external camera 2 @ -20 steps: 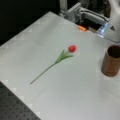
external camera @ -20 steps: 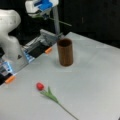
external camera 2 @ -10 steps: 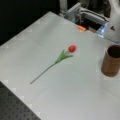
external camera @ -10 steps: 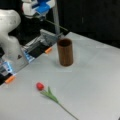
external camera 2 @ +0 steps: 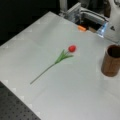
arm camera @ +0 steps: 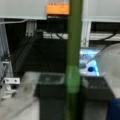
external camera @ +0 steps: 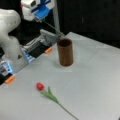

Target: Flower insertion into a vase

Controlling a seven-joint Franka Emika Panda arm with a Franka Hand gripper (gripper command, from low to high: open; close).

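Observation:
The vase [external camera: 65, 53] is a dark-brown, straight-sided cup standing upright on the grey table; it also shows at a front view's right [external camera 2: 111, 63]. My gripper [external camera: 40, 19] hangs high above and to the left of it, shut on a thin green flower stem [external camera: 52, 27] that slants down toward the vase's far rim. Whether the stem's end is inside the vase cannot be told. In the wrist view the stem [arm camera: 74, 50] runs upright between the dark fingers [arm camera: 48, 86]. A second flower, a red tulip [external camera: 40, 86] [external camera 2: 72, 48], lies flat on the table.
The white robot base [external camera: 11, 42] and a metal fixture with orange tabs [external camera: 48, 50] stand along the table's edge behind the vase. The lying tulip's long stem [external camera 2: 43, 72] stretches across the grey table [external camera 2: 75, 95].
The gripper with its stem has shifted only slightly at the top of a front view. The vase and the tulip on the table have not moved.

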